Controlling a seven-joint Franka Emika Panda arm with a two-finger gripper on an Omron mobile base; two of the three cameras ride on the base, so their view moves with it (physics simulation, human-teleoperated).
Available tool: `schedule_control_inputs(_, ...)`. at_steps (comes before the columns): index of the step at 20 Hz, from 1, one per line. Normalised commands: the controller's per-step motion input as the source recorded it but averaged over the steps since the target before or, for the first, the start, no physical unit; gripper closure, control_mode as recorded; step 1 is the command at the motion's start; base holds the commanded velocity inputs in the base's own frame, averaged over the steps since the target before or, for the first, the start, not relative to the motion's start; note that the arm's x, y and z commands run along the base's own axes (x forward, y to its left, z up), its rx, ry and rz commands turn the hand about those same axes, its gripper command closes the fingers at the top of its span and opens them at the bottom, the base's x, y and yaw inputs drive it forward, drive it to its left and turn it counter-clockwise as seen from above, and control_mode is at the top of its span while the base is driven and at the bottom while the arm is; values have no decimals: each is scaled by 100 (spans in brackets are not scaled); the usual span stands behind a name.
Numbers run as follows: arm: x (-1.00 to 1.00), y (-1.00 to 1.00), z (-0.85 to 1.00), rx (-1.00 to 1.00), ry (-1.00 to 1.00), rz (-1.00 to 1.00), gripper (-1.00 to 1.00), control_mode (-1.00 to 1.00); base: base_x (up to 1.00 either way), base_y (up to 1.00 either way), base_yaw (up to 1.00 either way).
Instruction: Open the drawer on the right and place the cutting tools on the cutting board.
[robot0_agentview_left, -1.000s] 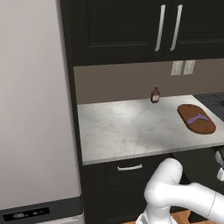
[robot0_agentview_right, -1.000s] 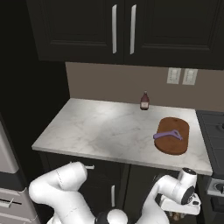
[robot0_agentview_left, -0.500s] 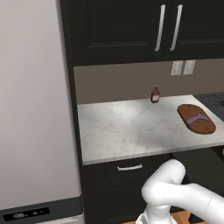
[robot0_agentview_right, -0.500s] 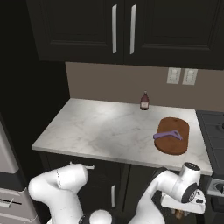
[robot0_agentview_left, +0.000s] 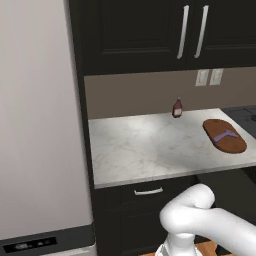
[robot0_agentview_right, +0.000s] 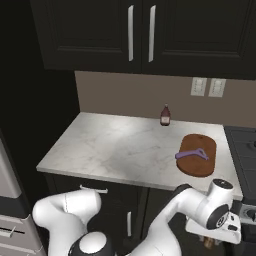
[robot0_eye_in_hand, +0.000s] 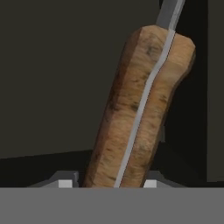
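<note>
With one purple cutting tool (robot0_agentview_right: 191, 154) already laid on the cutting board (robot0_agentview_right: 200, 167), a wooden-handled knife (robot0_eye_in_hand: 140, 109) below that board is straddled by the gripper (robot0_eye_in_hand: 107, 183), its fingers (robot0_eye_in_hand: 64, 183) part-closed and a firm hold not discernible, so secure clamping and lifting boardward are judged next.

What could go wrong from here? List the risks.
1. The gripper brackets a wooden handle that sits tilted between its tips, so the handle may pivot or slip when lifted.
2. The purple tool already lies on the cutting board, so setting another tool down there could knock it.
</note>
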Motion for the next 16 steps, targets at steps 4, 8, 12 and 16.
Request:
schedule_control_inputs(4, -14, 1, 58, -7, -5, -8, 100, -100, 0, 0, 0)
schedule_control_inputs(8, -7, 2, 50, -8, -6, -7, 100, -100, 0, 0, 0)
schedule_control_inputs(12, 0, 0, 45, -7, -9, -3, 100, -100, 0, 0, 0)
schedule_control_inputs(16, 0, 3, 45, -5, -6, -2, 100, -100, 0, 0, 0)
